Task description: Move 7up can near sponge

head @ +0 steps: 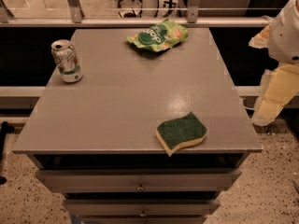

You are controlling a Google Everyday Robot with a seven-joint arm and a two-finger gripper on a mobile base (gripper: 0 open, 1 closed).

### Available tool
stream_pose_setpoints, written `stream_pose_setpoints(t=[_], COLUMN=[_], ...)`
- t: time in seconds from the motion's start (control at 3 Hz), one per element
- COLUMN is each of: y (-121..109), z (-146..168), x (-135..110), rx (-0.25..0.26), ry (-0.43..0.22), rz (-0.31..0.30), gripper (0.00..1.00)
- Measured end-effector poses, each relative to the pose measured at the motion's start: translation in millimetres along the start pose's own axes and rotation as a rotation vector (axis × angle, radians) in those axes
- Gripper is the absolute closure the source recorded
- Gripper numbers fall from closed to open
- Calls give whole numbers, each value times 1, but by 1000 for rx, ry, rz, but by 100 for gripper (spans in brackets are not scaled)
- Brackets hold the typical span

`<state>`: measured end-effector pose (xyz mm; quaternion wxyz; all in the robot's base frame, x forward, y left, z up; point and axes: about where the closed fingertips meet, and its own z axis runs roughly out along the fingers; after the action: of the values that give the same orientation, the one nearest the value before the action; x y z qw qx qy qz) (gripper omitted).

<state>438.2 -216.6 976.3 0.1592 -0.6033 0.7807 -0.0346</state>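
Observation:
The 7up can (67, 61) stands upright near the far left edge of the grey table top (131, 101), silver-white with green markings and a pull-tab top. The sponge (181, 132) lies flat near the front right edge, dark green on top over a pale yellow layer. The two are far apart, across the table's diagonal. My gripper (273, 99) hangs beyond the table's right edge, below the white arm joint (287, 31), level with the table's middle. It touches nothing on the table.
A crinkled green snack bag (158, 35) lies at the far middle of the table. The table has drawers (140, 185) under its front edge. A railing (140, 20) and an office chair base stand behind it.

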Motion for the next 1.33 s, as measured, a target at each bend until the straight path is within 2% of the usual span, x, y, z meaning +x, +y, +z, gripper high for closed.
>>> stream_pose_setpoints(t=[0.33, 0.67, 1.0, 1.33], y=[0, -8, -28, -52], z=[0, 7, 32, 53], x=[0, -12, -59, -138], rx=[0, -16, -59, -85], ry=[0, -64, -227, -469], rz=[0, 6, 15, 22], gripper=[0, 0, 0, 0])
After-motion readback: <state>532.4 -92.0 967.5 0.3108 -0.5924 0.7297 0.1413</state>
